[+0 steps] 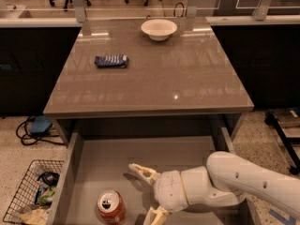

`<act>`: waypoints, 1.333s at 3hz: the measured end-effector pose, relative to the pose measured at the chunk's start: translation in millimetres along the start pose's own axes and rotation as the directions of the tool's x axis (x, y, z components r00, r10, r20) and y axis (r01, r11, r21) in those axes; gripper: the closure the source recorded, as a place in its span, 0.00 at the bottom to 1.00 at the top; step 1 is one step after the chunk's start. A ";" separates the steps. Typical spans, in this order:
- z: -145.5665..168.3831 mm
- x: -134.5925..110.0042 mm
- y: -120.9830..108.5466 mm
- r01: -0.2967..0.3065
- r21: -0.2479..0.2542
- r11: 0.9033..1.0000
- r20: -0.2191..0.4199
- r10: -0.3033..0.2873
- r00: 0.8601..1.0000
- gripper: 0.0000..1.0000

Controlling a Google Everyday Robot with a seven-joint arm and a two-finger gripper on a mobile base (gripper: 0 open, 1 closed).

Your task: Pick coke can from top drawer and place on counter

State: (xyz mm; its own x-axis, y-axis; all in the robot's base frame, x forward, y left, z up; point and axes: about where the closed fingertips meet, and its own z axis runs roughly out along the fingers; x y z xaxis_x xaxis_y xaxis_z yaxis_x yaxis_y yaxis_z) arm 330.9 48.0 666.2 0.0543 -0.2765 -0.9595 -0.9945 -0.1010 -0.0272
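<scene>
The coke can [111, 206] stands upright in the open top drawer [187, 151], near its front left. It is red-orange with a silver top and pull tab. My gripper [143, 193] is inside the drawer just to the right of the can, fingers spread wide, one finger [140, 172] above and one [154, 216] below, pointing left toward the can without touching it. The white arm comes in from the lower right. The counter [159, 78] lies above the drawer, glossy grey-brown.
A dark blue striped packet [111, 61] lies on the counter's left part. A white bowl [159, 29] sits at the counter's far edge. A wire basket of trash [29, 196] stands on the floor left of the drawer. Office chairs stand far behind.
</scene>
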 end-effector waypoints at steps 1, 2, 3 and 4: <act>12.9 -0.9 -1.5 0.005 0.005 1.000 0.000 -0.005 1.000 0.00; 26.8 0.7 -7.4 -0.011 0.028 1.000 0.020 0.011 1.000 0.00; 41.4 5.6 -8.6 -0.039 0.035 0.999 0.044 0.038 0.998 0.00; 50.0 5.0 -7.1 -0.048 0.027 0.998 0.057 0.046 0.997 0.15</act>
State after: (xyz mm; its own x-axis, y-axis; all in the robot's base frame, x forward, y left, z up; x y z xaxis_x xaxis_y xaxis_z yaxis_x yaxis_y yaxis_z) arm 333.8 95.1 647.6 0.0031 -0.2259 -0.9742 -0.9981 -0.0614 0.0110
